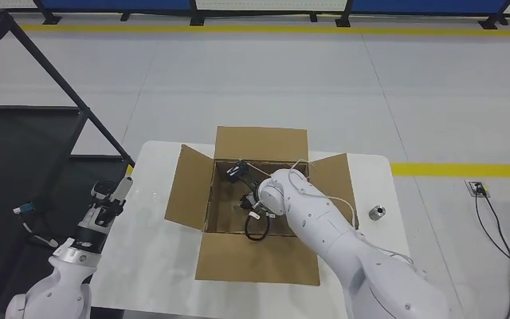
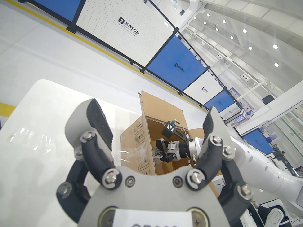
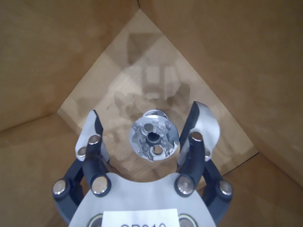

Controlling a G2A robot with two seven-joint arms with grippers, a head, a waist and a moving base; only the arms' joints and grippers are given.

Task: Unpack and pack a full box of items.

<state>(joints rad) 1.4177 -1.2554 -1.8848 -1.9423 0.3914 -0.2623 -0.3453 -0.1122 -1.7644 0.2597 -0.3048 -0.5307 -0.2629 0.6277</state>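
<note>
I am holding the right end effector point(image 3: 145, 112) down inside the box point(image 3: 213, 24), jaws spread either side of the metal part point(image 3: 153, 139) on the box floor, apparently staged for a grasp. The left end effector point(image 2: 153, 106) is hovering open over the bench point(image 2: 47, 109), well apart from the box.

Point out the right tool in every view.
Top view: right tool down inside the open box.
Left wrist view: right tool far off, inside the box.
Right wrist view: right tool open, facing the metal wheel on the box floor.
Shared landmark: the brown box.
</note>
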